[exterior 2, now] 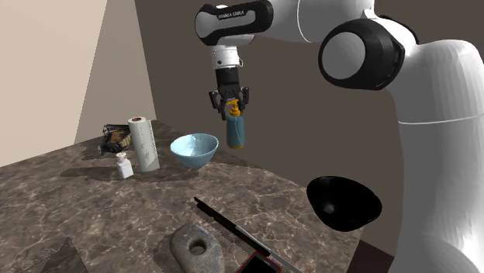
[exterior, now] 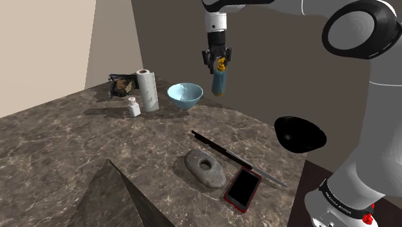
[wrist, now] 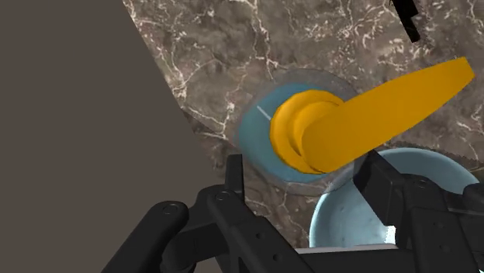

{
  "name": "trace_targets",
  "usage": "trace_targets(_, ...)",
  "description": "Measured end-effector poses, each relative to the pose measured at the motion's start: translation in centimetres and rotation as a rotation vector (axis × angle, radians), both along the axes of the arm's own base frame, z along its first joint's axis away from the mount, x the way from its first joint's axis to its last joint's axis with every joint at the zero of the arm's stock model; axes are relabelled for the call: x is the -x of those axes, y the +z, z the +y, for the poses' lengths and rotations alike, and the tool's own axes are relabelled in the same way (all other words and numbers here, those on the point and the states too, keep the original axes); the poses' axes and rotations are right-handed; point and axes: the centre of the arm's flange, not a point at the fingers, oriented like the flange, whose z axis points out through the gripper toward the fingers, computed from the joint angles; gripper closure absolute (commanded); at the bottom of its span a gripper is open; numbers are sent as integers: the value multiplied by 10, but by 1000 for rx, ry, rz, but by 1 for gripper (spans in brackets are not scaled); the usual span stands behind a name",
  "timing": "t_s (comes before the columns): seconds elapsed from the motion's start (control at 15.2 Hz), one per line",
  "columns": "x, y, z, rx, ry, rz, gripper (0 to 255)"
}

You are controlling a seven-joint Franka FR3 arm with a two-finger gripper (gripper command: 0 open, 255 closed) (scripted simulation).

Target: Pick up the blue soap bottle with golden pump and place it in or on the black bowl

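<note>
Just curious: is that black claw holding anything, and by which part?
Yes: the black gripper holds the blue soap bottle with golden pump by its top, at the pump.

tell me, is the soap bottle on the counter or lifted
Lifted: the soap bottle hangs upright in the gripper, clear above the counter.

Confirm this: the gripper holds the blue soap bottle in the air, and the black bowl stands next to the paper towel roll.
Wrong on the bowl. The gripper holds the soap bottle aloft, but the shoulder view shows the black bowl far from the paper towel roll.
</note>
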Motion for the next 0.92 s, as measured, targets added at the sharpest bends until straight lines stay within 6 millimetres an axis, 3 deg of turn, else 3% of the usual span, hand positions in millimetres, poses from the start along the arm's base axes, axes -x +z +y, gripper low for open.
trace_targets(0.46,0,38,-1,17,6,3,255)
trace_targets(0.59,15,47,-4,28,5,-12,255)
trace_targets(0.92,74,55,-20,46,4,-25,255)
